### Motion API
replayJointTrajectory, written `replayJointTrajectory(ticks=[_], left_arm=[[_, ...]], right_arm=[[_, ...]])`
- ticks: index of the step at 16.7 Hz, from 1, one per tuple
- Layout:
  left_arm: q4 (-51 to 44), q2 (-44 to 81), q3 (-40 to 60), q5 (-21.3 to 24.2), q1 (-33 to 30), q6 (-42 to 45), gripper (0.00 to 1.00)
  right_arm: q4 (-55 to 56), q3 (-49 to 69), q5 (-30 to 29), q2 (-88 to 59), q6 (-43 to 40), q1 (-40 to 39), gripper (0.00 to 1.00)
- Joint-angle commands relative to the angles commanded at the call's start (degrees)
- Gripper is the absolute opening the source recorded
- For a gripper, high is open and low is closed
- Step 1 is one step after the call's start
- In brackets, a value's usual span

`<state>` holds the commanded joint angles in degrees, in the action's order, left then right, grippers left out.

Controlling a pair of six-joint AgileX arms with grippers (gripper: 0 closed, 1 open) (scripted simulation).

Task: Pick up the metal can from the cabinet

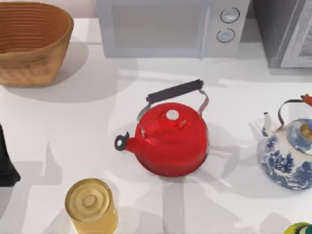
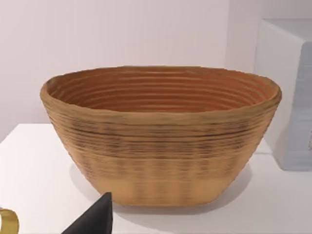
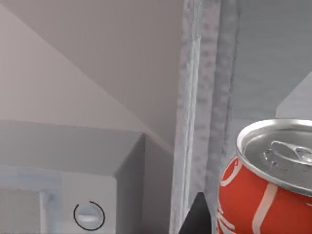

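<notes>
Close beside a red soda can [image 3: 265, 195] with a silver lid, one dark fingertip [image 3: 197, 217] of the right gripper is seen in the right wrist view. The tip is just beside the can's side, but contact cannot be confirmed, and whether the fingers are spread or pressed together cannot be told. One such can is counted. It stands upright against the grey wall of a cabinet [image 3: 204, 97], apparently inside it, though the shelf under it is cut off from view. Farther off, the white microwave [image 3: 73, 195] with one round knob is seen.

From the left wrist, one dark fingertip [image 2: 95, 219] is seen low down, with one woven basket [image 2: 161, 141] standing well beyond it on the white table [image 2: 29, 165]. How far that gripper is open cannot be told either. A sliver of a gold-coloured curved thing is seen at the lower left corner.

From above, two kettles are counted: one red kettle [image 1: 170, 139] with a black handle at the middle of the table, and one blue-and-white teapot [image 1: 287, 156] at the right edge. One yellow tin [image 1: 91, 204] stands at the front left, one basket [image 1: 34, 41] at the rear left, and one microwave [image 1: 170, 27] with two knobs at the rear centre. The grey cabinet [image 1: 282, 31] is set at the rear right. A dark part of the left arm [image 1: 6, 163] is seen at the left edge.
</notes>
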<state>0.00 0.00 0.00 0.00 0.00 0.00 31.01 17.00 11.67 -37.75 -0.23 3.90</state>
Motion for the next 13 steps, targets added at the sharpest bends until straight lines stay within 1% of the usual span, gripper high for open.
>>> replayJointTrajectory(ticks=[13], left_arm=[[0.0,0.0,0.0,0.0,0.0,0.0,1.0]], right_arm=[[27.7,15.2,14.0,-36.5,-0.6,4.9,0.0]])
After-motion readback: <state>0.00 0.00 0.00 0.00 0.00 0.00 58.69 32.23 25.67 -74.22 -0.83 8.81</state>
